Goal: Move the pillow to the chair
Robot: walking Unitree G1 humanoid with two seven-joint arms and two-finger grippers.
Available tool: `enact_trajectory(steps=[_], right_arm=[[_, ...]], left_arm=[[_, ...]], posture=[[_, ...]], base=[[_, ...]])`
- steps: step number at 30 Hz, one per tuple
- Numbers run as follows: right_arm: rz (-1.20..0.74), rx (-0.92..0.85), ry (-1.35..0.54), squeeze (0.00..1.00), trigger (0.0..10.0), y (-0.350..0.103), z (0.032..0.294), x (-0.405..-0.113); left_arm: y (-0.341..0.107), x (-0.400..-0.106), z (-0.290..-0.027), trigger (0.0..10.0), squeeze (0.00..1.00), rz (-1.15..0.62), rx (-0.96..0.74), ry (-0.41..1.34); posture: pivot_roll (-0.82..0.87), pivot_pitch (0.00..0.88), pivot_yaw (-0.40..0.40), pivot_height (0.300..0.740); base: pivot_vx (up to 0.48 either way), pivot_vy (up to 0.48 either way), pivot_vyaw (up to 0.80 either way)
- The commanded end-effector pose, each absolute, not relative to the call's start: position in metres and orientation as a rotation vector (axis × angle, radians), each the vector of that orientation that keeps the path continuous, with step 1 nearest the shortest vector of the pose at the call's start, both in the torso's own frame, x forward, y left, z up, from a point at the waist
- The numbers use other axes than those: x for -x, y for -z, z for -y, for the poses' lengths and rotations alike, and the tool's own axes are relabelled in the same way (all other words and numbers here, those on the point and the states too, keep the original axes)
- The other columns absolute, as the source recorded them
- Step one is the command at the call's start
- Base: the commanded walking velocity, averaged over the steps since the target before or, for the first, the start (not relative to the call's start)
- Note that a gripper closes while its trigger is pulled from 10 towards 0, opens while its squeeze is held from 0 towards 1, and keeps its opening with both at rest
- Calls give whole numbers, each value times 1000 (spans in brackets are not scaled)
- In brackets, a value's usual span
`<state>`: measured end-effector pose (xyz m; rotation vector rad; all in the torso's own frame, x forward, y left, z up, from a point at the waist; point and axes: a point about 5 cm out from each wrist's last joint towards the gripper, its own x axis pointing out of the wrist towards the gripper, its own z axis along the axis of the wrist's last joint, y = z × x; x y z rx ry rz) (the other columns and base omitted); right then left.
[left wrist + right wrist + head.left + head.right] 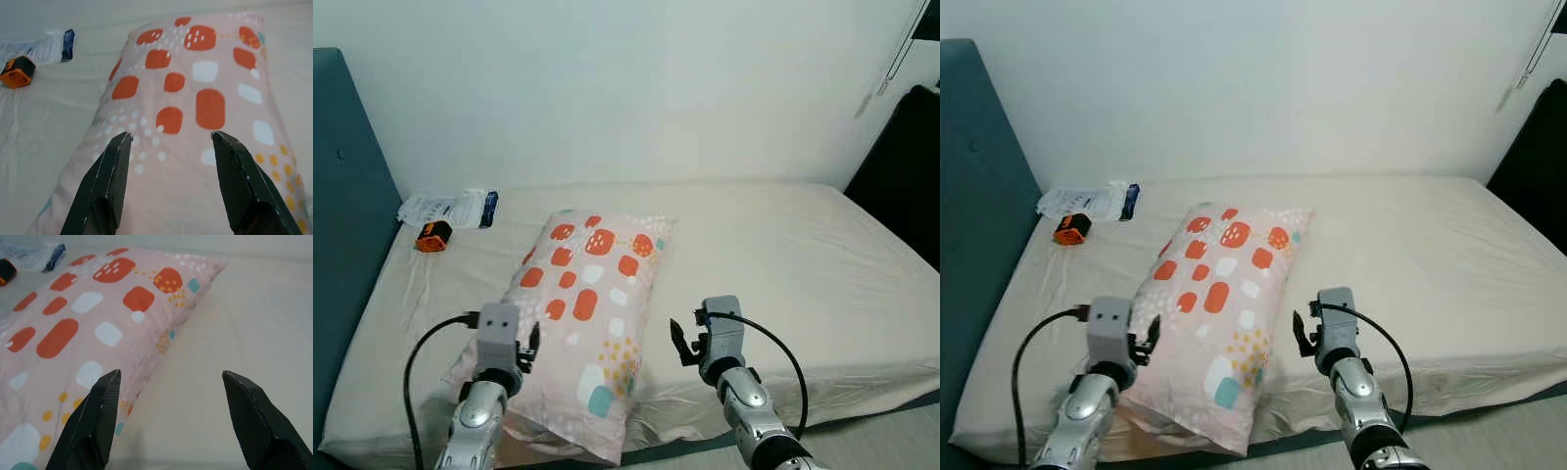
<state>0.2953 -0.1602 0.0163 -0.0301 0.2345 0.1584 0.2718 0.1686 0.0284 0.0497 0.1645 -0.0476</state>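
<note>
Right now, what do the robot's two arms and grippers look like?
Both arms are ribbed silver metal, each ending in a grey boxy wrist block with a looping black cable. The left gripper and right gripper each have two long, textured black fingers.

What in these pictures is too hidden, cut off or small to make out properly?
- Pillow: its near left part is partly hidden behind the left arm in the left eye view.
- White packet: print too small to read.
- Orange object: too small to identify.
- Dark shape at the right edge: cut off, unidentifiable.
- Left end effector, right end effector: both open.
</note>
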Motion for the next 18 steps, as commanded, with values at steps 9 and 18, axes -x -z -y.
enact_trajectory(steps=[9, 18], right_arm=[[-203, -6, -106, 0, 10000, -17, 166, -292], [-226, -38, -123, 0, 10000, -13, 159, -290]], left_arm=[[-33, -276, -164, 10000, 0, -147, -53, 73], [-28, -275, -163, 10000, 0, -178, -80, 102]], posture=[[49, 0, -55, 665], [47, 0, -47, 646]], base=[[0, 0, 0], [0, 0, 0]])
